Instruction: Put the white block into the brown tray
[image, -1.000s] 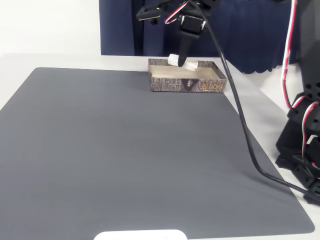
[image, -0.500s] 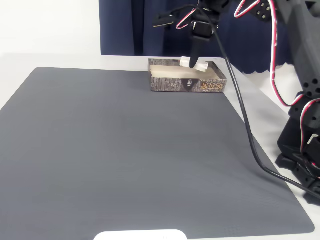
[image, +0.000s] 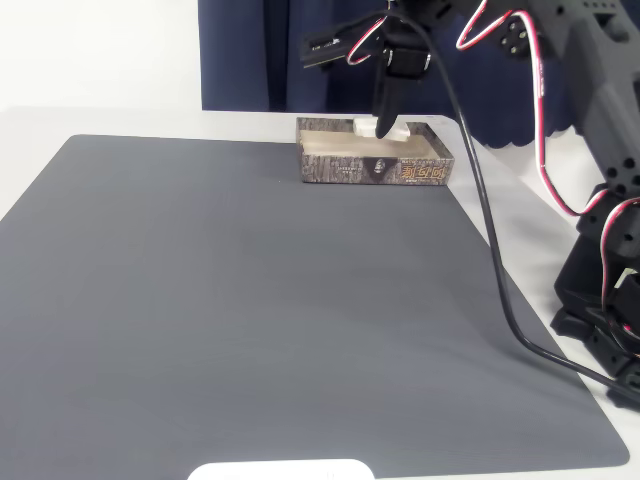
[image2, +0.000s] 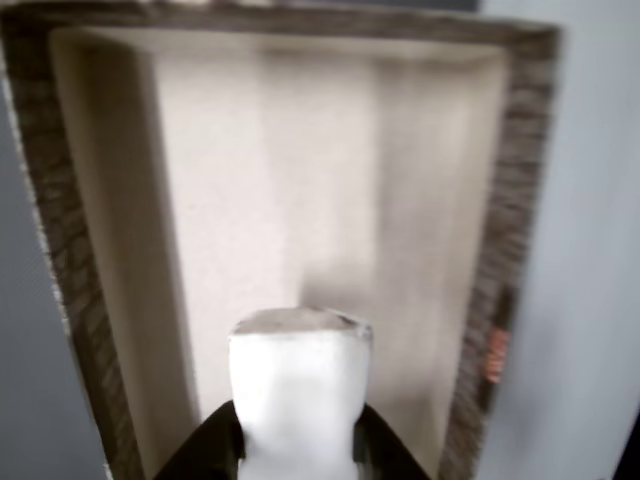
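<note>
Jaws (image2: 297, 462) pinch the white block (image2: 298, 385) between them. Block sticks out past their tips. Below them sits the brown tray (image2: 505, 250).

In the wrist view the brown tray (image2: 515, 200) lies open at frame centre, its walls bordering the cream floor; the white block (image2: 298, 385) blocks the bottom centre.

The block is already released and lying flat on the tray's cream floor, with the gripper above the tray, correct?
Not released. In the wrist view the white block sits clamped between the dark fingers, held above the cream floor of the brown tray. The gripper is above the tray, as you said.
</note>
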